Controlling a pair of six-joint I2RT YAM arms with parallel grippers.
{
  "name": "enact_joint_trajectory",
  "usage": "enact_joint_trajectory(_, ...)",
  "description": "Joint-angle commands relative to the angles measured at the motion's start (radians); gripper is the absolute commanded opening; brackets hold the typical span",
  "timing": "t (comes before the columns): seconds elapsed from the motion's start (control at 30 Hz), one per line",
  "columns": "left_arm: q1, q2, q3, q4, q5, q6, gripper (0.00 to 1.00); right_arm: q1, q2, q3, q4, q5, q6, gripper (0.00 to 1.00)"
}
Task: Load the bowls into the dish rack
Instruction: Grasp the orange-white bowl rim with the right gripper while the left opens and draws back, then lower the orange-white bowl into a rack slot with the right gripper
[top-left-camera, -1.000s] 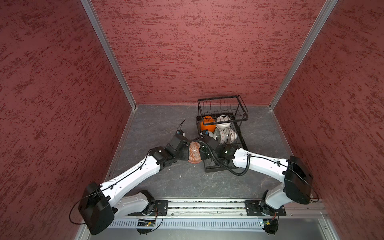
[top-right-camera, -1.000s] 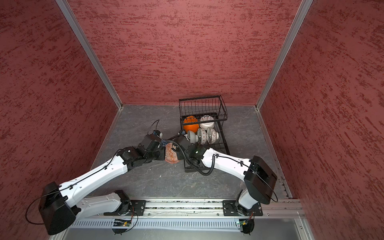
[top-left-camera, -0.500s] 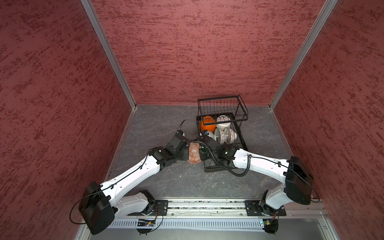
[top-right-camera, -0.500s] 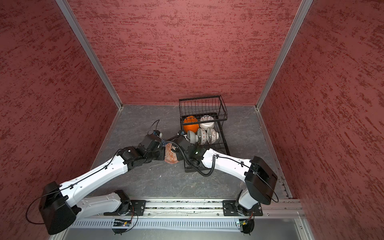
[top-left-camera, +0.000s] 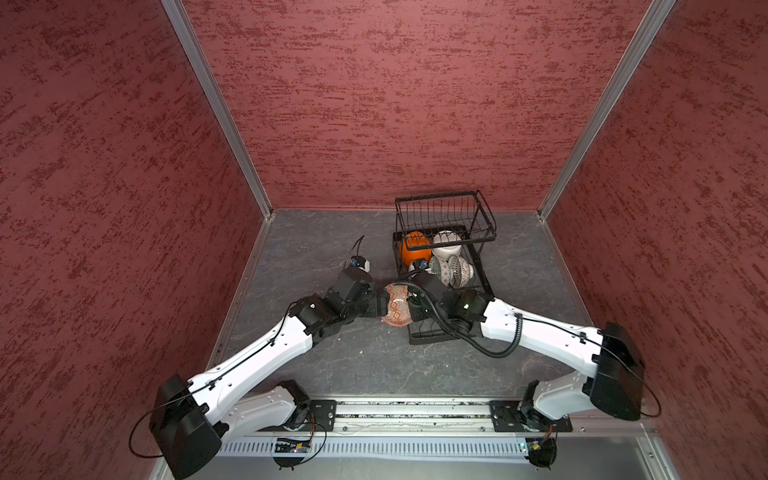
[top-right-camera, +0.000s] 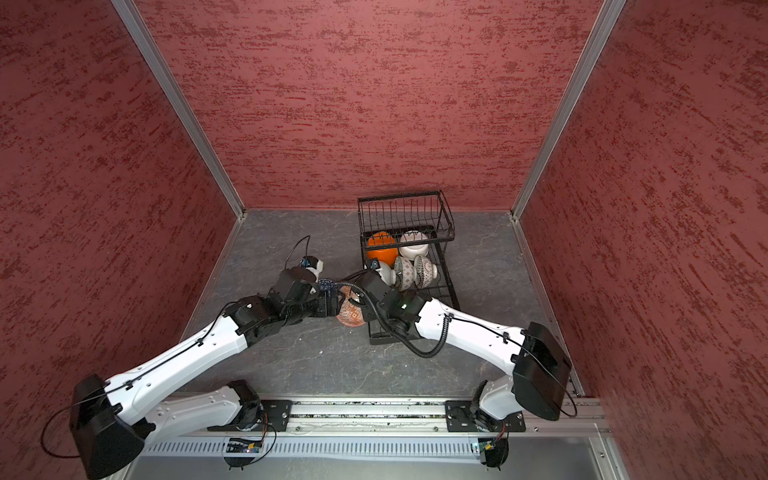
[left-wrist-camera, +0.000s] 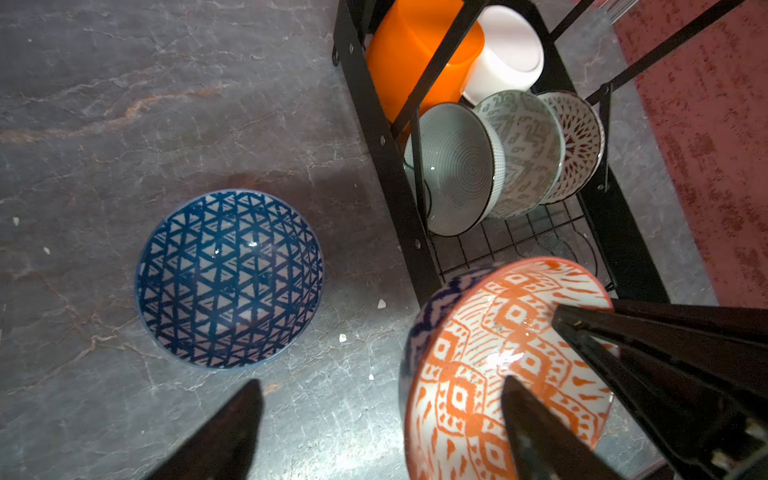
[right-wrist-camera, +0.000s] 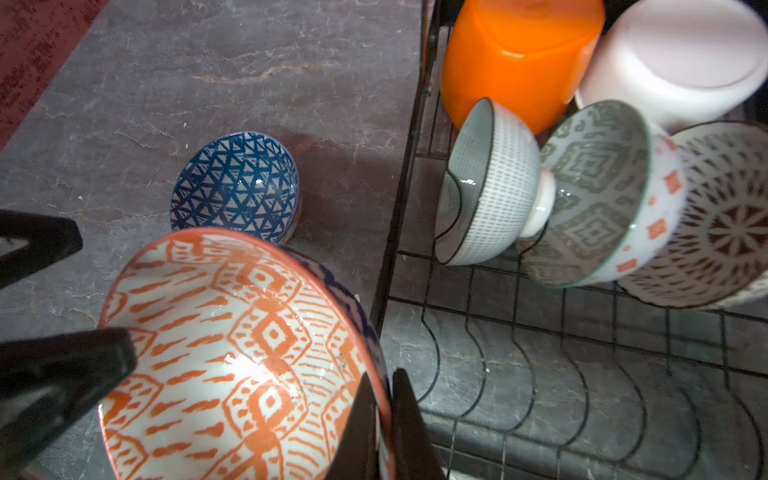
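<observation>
The orange-patterned bowl (right-wrist-camera: 249, 353) hangs tipped just beside the dish rack (left-wrist-camera: 386, 158), not yet in it, pinched only at its rim by our right tool (right-wrist-camera: 382, 436); our left tool (left-wrist-camera: 382, 382) stands spread wide. We judge it could swivel and drop onto the blue-patterned bowl (left-wrist-camera: 228, 278) or the worktop (left-wrist-camera: 124, 104), or clip the rack's frame
</observation>
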Motion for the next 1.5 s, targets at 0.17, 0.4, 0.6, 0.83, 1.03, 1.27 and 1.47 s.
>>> enact_joint_trajectory(0.17,-0.007,-0.038,-0.016,0.041,0.035,0.005,0.99,-0.002,-0.044,0.071,-0.294,0.312,0.084,0.00)
enact_joint_trajectory(0.4,-0.011,-0.037,-0.041,0.057,0.039,-0.001,0.99,-0.017,-0.001,0.080,-0.531,0.504,0.197,0.00)
enact_joint_trajectory(0.6,-0.009,-0.034,-0.044,0.057,0.036,0.001,1.00,-0.041,0.051,0.092,-0.660,0.636,0.247,0.00)
enact_joint_trajectory(0.83,-0.008,-0.035,-0.060,0.061,0.029,0.001,1.00,-0.060,0.131,0.092,-0.826,0.785,0.362,0.00)
enact_joint_trajectory(1.03,-0.006,-0.031,-0.067,0.070,0.029,0.002,0.99,-0.066,0.228,0.089,-1.004,0.892,0.546,0.00)
enact_joint_trajectory(1.27,-0.001,-0.029,-0.066,0.067,0.032,0.010,0.99,-0.072,0.298,0.056,-0.893,0.927,0.449,0.00)
enact_joint_trajectory(1.47,0.009,-0.034,-0.071,0.061,0.034,0.015,0.99,-0.085,0.194,-0.048,-0.533,0.841,0.113,0.00)
